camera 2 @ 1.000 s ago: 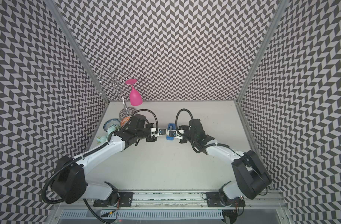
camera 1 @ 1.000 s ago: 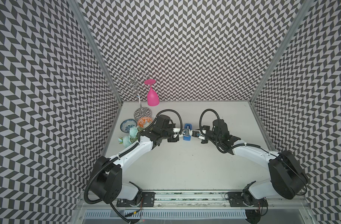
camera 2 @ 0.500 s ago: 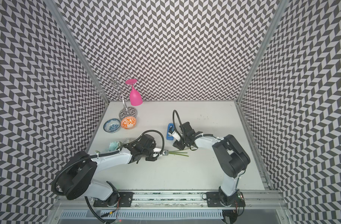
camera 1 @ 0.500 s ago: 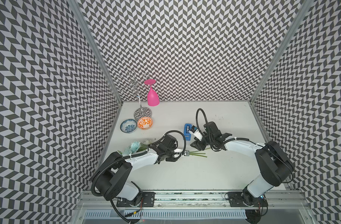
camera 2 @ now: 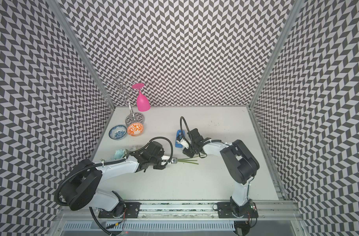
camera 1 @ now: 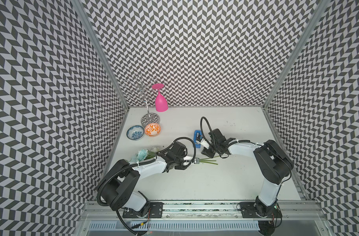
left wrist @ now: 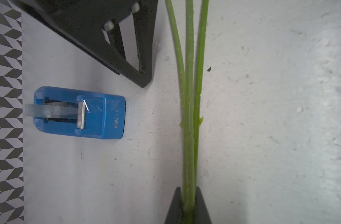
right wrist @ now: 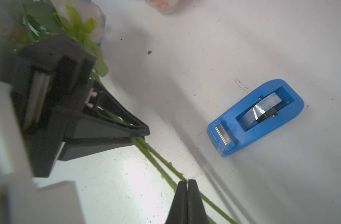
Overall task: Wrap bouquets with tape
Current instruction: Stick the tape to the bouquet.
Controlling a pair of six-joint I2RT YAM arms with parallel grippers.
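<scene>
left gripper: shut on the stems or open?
Shut on the stems. In the left wrist view the left gripper pinches the green stems of the bouquet between its fingertips, no gap either side.

Tape dispenser [left wrist: 99, 116]: smooth blue plastic, slight sheen, with a bright metal cutter bar and glossy clear tape. Surface [left wrist: 262, 135]: matt white, scuffed and speckled. End effector [right wrist: 187, 194] fingers: matt black plastic.

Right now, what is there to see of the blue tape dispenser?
The tape dispenser is a small blue body that looks like plastic, rounded at the corners, lying flat on the white table. A roll of clear tape sits in its middle slot, a metal cutter bar crosses one end, and pale lettering marks that end. Nothing grips it; the green stems lie apart from it.
</scene>
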